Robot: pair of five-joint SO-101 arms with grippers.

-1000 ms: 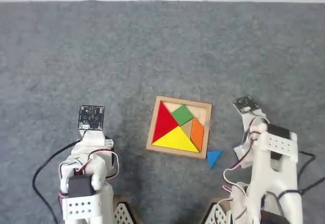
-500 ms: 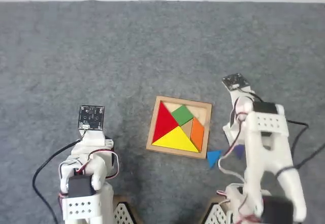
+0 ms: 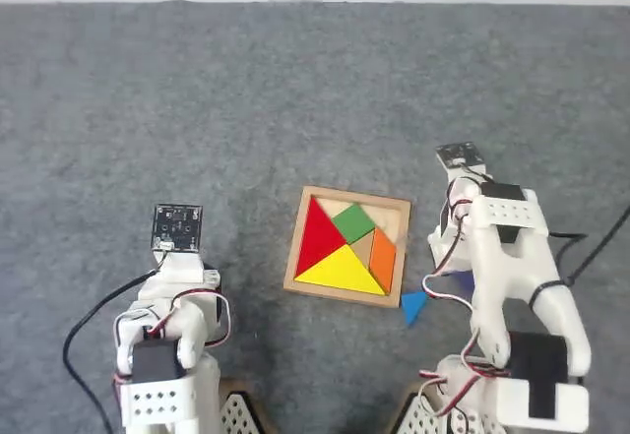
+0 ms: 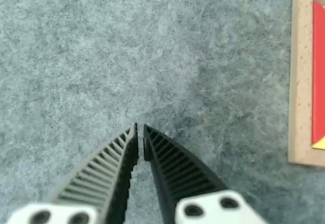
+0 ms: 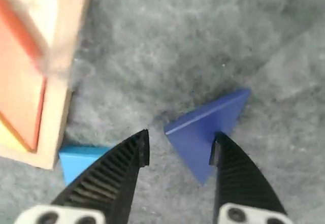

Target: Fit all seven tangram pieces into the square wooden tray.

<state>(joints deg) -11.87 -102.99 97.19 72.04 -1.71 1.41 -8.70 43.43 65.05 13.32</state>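
A square wooden tray [image 3: 293, 249] lies slightly askew near the middle of a grey felt-covered table [image 3: 197, 109], between two white robot arms. Inside it sit a large red triangle [image 3: 318, 237], a large yellow triangle [image 3: 343, 270], a green square [image 3: 353, 222] and an orange parallelogram [image 3: 383, 257], packed against the tray's left, near and right rims. Bare pale wood shows along the far rim and in the far right corner.

Two pieces lie outside on the felt. A small light blue triangle [image 3: 414, 303] lies just beside the tray's near right corner; whether it touches the rim cannot be told. A dark blue triangle [image 5: 208, 127] lies near it on the side away from the tray, with a strip of felt between the two, and is partly hidden under the right arm [image 3: 507, 257] in the high view.

The right gripper [image 5: 181, 137] hangs low over the dark blue triangle with its jaws spread apart, one black ribbed fingertip [image 5: 219, 145] over the piece's edge and the other over the felt between the two blue pieces.

The left gripper [image 4: 139, 130] hovers over bare felt well to the left of the tray, its jaws drawn nearly together on nothing. Felt runs between it and the tray's left rim, and more runs beyond the far rim.
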